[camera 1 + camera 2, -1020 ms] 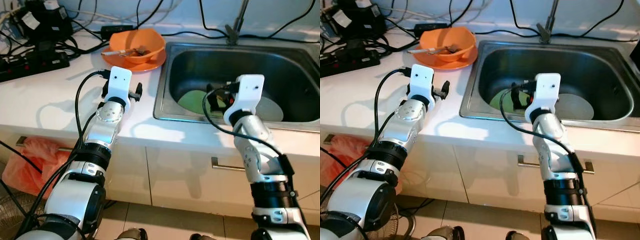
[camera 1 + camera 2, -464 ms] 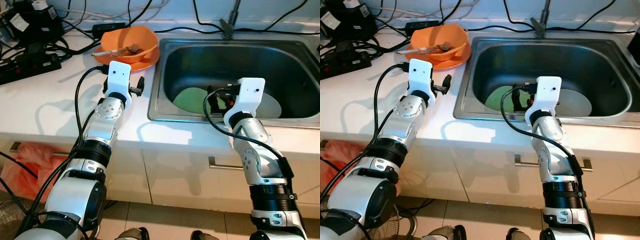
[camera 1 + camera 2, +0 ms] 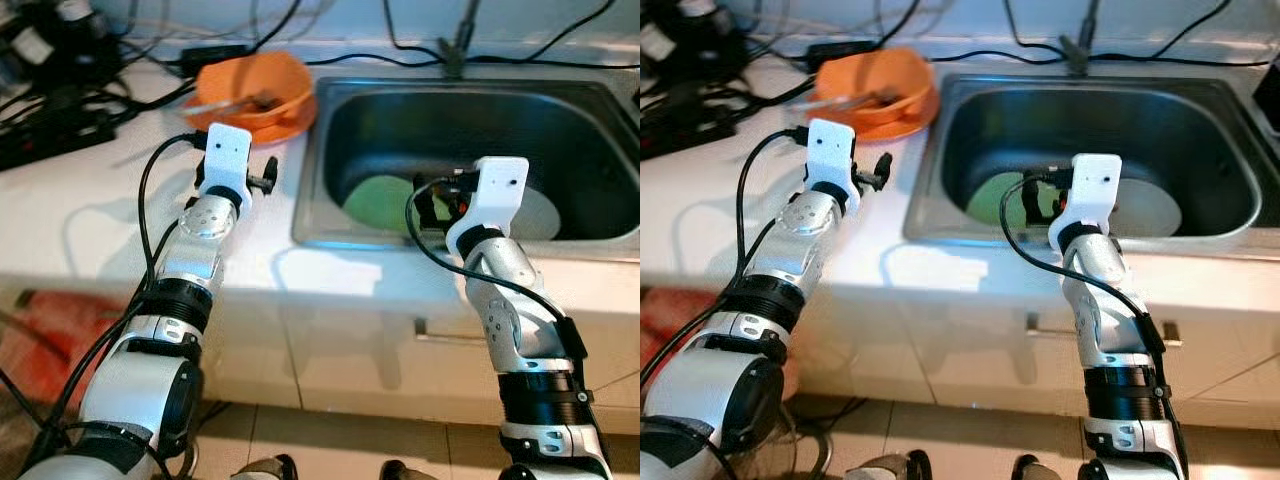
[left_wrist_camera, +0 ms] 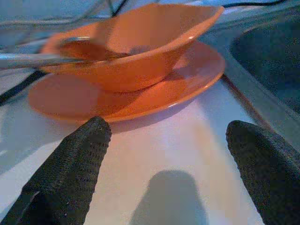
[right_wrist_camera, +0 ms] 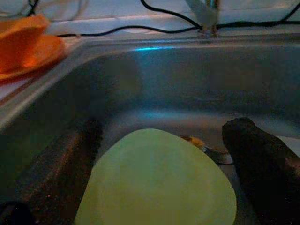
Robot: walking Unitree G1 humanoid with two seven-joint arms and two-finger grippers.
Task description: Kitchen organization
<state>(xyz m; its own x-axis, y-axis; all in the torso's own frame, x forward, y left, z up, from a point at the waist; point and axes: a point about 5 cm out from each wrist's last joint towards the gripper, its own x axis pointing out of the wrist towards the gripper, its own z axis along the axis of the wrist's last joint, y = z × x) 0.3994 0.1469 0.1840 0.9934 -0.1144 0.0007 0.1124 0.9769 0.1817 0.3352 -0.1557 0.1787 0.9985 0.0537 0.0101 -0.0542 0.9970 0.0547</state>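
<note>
An orange bowl [image 3: 255, 85] holding a metal utensil [image 4: 28, 60] sits on an orange plate [image 4: 187, 79] at the back of the white counter, just left of the sink [image 3: 308, 180]. My left gripper [image 4: 166, 129] hovers low over the counter a short way in front of that plate, open, with nothing between its fingers. A pale green plate [image 5: 159, 183] and a white plate [image 3: 540, 215] lie in the sink's bottom. My right gripper [image 5: 164, 125] hangs inside the sink's front part, open and empty, just above the green plate's near side.
A faucet [image 3: 455, 50] rises behind the sink, with black cables along the wall. A power strip and tangled cords [image 3: 50, 140] crowd the counter's back left. Below the counter are cabinet fronts with a handle [image 3: 440, 330] and a red bag [image 3: 50, 340].
The head view has shifted and gone slightly blurred. My left gripper has edged a little to the left over the counter. The right gripper holds its place.
</note>
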